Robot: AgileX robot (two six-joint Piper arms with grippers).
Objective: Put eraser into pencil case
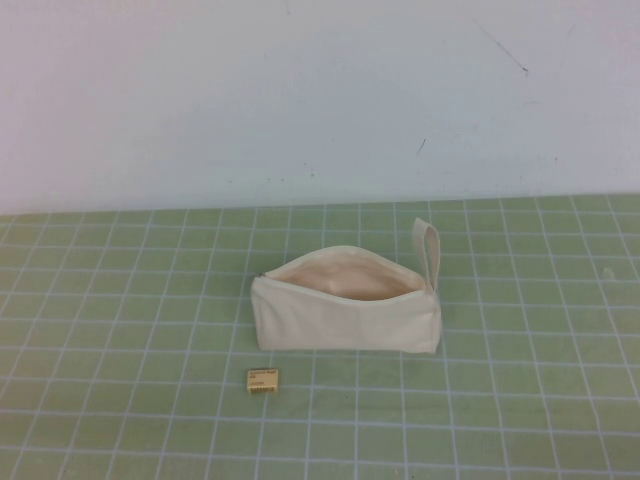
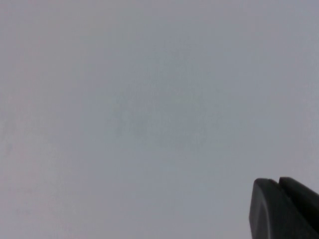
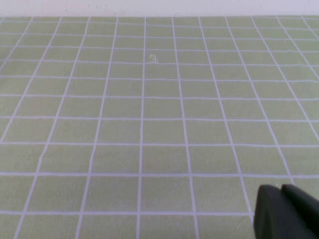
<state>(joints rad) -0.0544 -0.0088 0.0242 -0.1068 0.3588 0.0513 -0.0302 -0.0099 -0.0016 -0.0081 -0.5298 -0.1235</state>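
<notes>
The cream-white pencil case (image 1: 345, 315) lies mid-table in the high view, unzipped, its peach lining (image 1: 345, 278) showing and its loop strap (image 1: 428, 250) at its right end. The tiny tan-yellow eraser (image 1: 263, 380) lies on the mat just in front of the case's left end, apart from it. Neither arm shows in the high view. My left gripper (image 2: 278, 182) is shut with nothing in it and faces a blank grey-white surface. My right gripper (image 3: 280, 188) is shut with nothing in it, above bare green mat. Neither wrist view shows the case or the eraser.
A green mat with a white grid (image 1: 540, 400) covers the table up to a white back wall (image 1: 320, 100). The right wrist view shows the same grid mat (image 3: 149, 124) running to the wall.
</notes>
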